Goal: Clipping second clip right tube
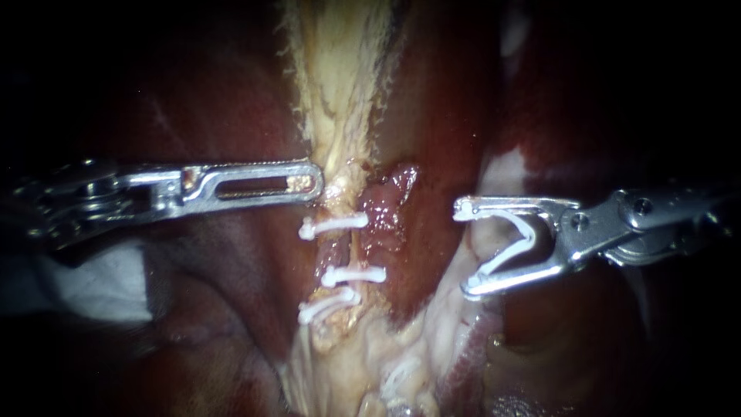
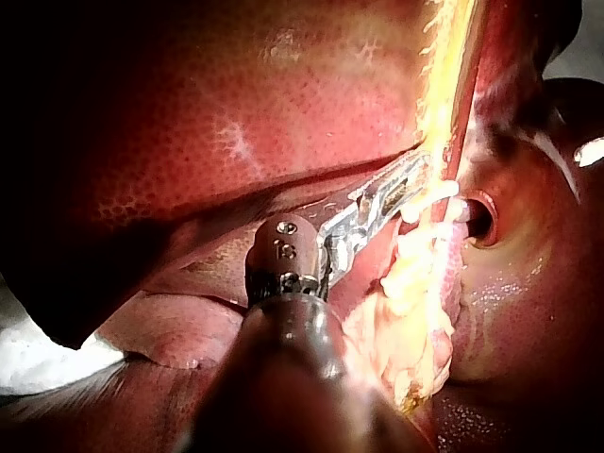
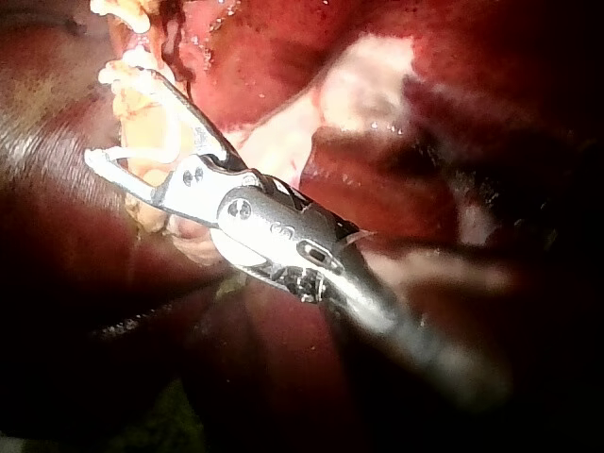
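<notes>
A yellowish tube (image 1: 342, 251) runs down the middle of the endoscope view with three white clips (image 1: 333, 225) (image 1: 353, 274) (image 1: 327, 306) across it. My left instrument (image 1: 312, 182) has its slotted jaws shut on the yellowish tissue (image 1: 336, 184) just above the top clip; the left wrist view shows the same grip (image 2: 408, 187). My right instrument (image 1: 466, 249) is to the right of the clipped tube and apart from it. Its jaws stand wide and carry an open white clip (image 1: 519, 241), which also shows in the right wrist view (image 3: 142, 151). I cannot tell which tube is the right one.
Dark red liver (image 1: 201, 324) surrounds the field on both sides. Pale fatty tissue (image 1: 440, 324) lies below the right instrument's jaws. Raw red tissue (image 1: 390, 205) sits between the clipped tube and the right instrument. White gauze (image 1: 93, 286) lies under the left shaft.
</notes>
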{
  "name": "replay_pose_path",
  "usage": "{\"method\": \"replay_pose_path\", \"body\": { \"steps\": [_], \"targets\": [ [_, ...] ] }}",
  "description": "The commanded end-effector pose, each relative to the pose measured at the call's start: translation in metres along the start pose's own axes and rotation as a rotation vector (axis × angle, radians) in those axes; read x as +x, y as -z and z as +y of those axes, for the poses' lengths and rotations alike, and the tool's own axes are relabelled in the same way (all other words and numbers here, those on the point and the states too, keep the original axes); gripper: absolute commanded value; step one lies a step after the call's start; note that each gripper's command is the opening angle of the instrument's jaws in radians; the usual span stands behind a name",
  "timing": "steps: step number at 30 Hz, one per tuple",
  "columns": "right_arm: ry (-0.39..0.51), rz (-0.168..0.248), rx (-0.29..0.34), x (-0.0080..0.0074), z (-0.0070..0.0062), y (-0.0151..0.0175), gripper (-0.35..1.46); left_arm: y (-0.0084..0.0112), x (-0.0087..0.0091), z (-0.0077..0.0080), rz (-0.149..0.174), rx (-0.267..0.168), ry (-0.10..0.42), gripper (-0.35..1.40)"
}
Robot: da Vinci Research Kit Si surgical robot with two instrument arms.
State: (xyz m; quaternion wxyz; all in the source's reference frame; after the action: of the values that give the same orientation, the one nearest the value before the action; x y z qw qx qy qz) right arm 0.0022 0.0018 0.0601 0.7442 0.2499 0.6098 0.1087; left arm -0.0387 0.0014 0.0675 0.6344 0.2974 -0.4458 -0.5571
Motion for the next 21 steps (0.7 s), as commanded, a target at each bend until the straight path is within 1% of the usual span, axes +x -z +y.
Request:
{"method": "replay_pose_path", "body": {
  "steps": [1,6,10,13,16,18,21],
  "targets": [
    [0.006,0.0,0.0,0.0,0.0,-0.0001,0.6,0.0,0.0,-0.0001,0.001,0.001,0.0,-0.35],
    [-0.004,0.0,0.003,-0.0002,-0.0002,-0.0003,0.6,0.0002,0.0,-0.0004,0.001,0.001,0.001,-0.35],
    [-0.027,0.0,0.006,-0.001,-0.0004,-0.0012,0.6,0.0009,-0.0005,-0.0011,0.004,0.004,0.005,-0.35],
    [-0.042,0.001,0.019,-0.0021,-0.0005,-0.0027,0.6,0.002,-0.0014,-0.0018,0.002,0.019,0.012,-0.35],
    [-0.052,-0.003,0.022,-0.0032,-0.0005,-0.0041,0.6,0.0033,-0.0021,-0.0024,-0.01,0.026,0.018,-0.35],
    [-0.057,-0.01,0.027,-0.004,-0.0004,-0.0053,0.6,0.0041,-0.0025,-0.0028,-0.015,0.028,0.021,-0.35],
    [-0.072,-0.011,0.033,-0.0053,-0.0001,-0.0072,0.6,0.005,-0.0025,-0.0034,-0.022,0.033,0.024,-0.35]
  ]
}}
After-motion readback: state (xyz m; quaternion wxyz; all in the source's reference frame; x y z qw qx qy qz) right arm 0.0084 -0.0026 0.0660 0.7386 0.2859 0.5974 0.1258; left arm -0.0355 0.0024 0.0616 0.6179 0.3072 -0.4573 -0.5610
